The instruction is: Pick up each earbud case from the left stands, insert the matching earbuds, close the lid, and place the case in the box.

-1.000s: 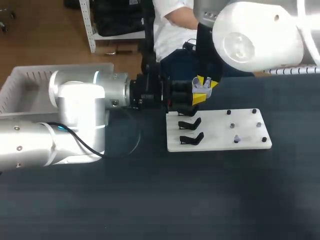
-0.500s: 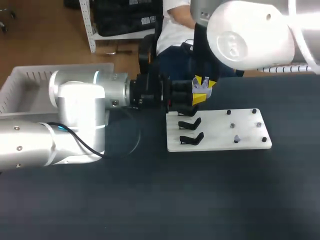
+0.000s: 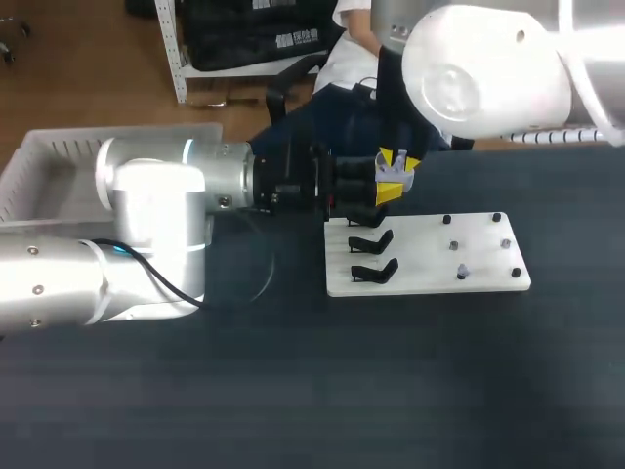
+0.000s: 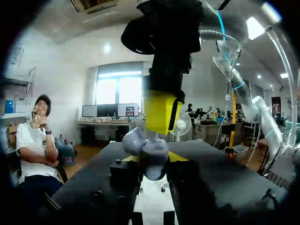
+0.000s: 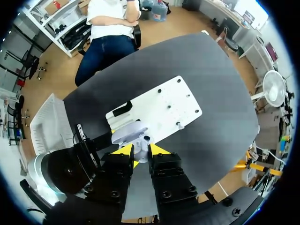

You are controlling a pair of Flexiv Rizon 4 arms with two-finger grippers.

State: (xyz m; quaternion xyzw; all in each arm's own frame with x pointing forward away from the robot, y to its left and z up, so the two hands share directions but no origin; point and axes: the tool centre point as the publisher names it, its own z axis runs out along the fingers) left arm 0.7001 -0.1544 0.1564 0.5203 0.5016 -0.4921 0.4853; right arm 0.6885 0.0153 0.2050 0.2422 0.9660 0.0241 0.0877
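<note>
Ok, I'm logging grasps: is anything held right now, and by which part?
The left pincer holds the open lavender earbud case by the sides of its base. The right pincer is over the case; whether it grips cannot be told.

The dark table (image 3: 293, 391) carries a white board (image 3: 430, 256), which lies flat directly beneath and just ahead of the right claw (image 3: 395, 174). A white box (image 3: 39, 166) sits by the table's edge, well apart from that claw.
</note>
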